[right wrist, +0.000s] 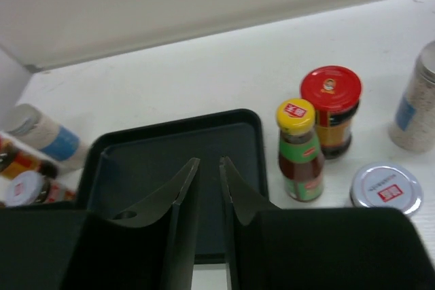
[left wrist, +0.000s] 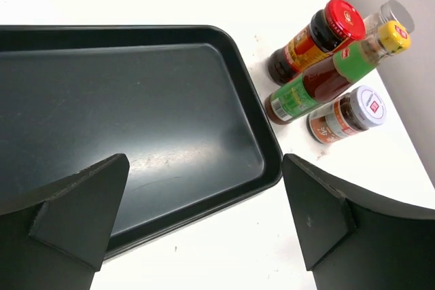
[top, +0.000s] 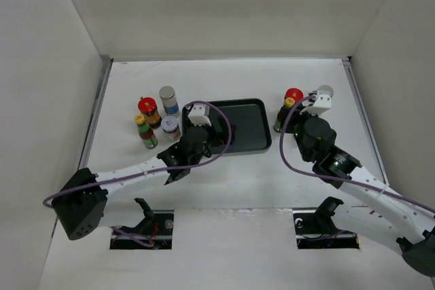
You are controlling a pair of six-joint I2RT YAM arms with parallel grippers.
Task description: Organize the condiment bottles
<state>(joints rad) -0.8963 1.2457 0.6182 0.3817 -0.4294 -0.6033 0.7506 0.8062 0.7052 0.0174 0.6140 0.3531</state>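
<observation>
Left of the tray stand a red-lidded jar (top: 147, 108), a grey-capped shaker (top: 168, 98), a yellow-capped sauce bottle (top: 144, 130) and a white-capped jar (top: 170, 127). The left wrist view shows the group right of the tray, with the yellow-capped bottle (left wrist: 326, 76) in the middle. Right of the tray stand a red-lidded jar (right wrist: 331, 110), a yellow-capped bottle (right wrist: 299, 151), a white-capped jar (right wrist: 386, 188) and a shaker (right wrist: 414, 100). My left gripper (left wrist: 204, 161) is open and empty above the middle of the tray. My right gripper (right wrist: 209, 161) is shut and empty, beside the right group and facing the tray.
A flat black tray (top: 248, 137) lies at the table's middle with nothing on it. White walls (top: 47, 66) enclose the table on three sides. Two cable slots (top: 143, 225) sit at the near edge by the arm bases.
</observation>
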